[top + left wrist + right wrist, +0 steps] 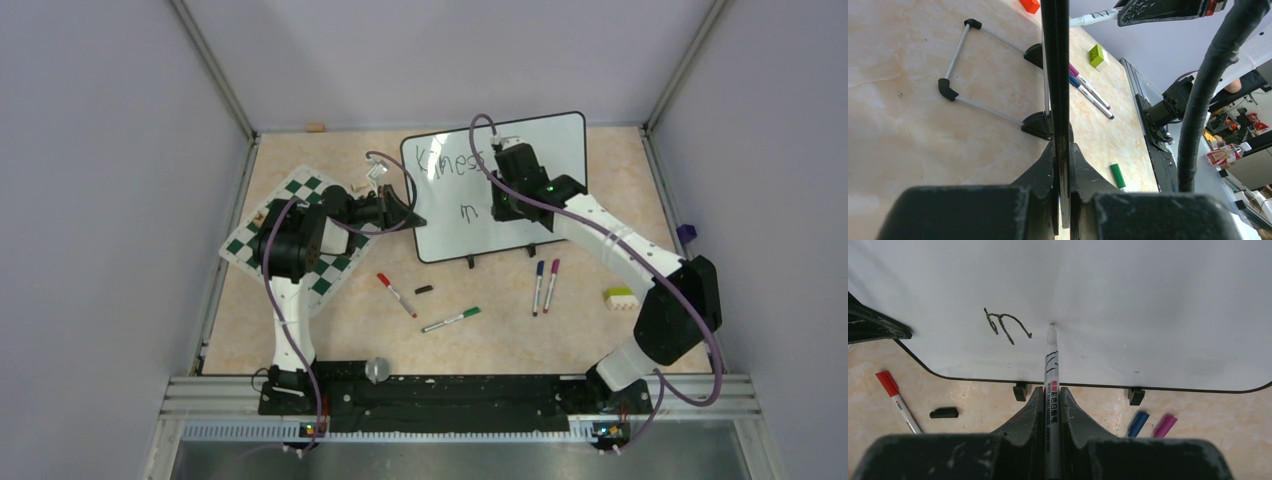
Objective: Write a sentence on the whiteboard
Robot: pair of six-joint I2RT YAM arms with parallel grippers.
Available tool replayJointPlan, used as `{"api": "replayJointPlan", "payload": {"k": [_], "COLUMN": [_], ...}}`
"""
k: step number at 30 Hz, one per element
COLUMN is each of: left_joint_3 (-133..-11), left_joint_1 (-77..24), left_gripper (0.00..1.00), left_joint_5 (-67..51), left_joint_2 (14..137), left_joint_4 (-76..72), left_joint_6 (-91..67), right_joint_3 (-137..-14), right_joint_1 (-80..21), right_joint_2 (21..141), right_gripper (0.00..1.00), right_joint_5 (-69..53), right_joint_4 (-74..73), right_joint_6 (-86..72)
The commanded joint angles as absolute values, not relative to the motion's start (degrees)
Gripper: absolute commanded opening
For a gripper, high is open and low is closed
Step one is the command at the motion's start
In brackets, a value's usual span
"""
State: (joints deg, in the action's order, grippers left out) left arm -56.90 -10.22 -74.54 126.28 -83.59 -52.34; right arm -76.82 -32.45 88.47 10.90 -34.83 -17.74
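The whiteboard (545, 170) stands upright at the back middle of the table. On it the sentence (452, 163) reads roughly "Kiness", with an "m" (467, 210) below. My left gripper (410, 216) is shut on the board's left edge, seen edge-on in the left wrist view (1055, 60), with the gripper (1062, 145) clamped around it. My right gripper (1050, 390) is shut on a black whiteboard marker (1050, 370). Its tip touches the whiteboard (1148, 300) just right of the "m" (1005, 325). In the top view the right gripper (497, 202) is in front of the board.
A green-and-white chess mat (300, 190) lies under the left arm. In front of the board lie a red marker (397, 294), a black cap (424, 289), a green marker (450, 320), blue (539, 286) and pink (551, 285) markers, and a yellow-green block (620, 297).
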Motion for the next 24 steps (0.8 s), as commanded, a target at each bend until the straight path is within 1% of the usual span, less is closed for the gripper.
{"api": "replayJointPlan", "payload": {"k": [1,11,24], "left_joint_3": [-57.9,-57.7,-57.7], "left_joint_1": [-10.1,-10.1,-10.1], "left_gripper": [0.00,0.00,0.00], "left_joint_5": [-76.8,-77.0,-77.0], "left_joint_2": [124.5,124.3,124.3], "left_joint_4": [-92.8,-92.8,-92.8], "left_joint_6": [-49.3,-49.0,-49.0], "right_joint_3": [-79.5,-79.8,-80.5], "right_joint_1": [-31.8,-31.7,-31.7], "right_joint_2": [90.0,90.4,90.2], "right_gripper": [0.00,0.00,0.00], "right_joint_5": [11.7,10.0,13.3], "right_joint_4": [-32.0,-30.5,-30.6], "right_joint_6": [-17.7,-17.4,-17.6]}}
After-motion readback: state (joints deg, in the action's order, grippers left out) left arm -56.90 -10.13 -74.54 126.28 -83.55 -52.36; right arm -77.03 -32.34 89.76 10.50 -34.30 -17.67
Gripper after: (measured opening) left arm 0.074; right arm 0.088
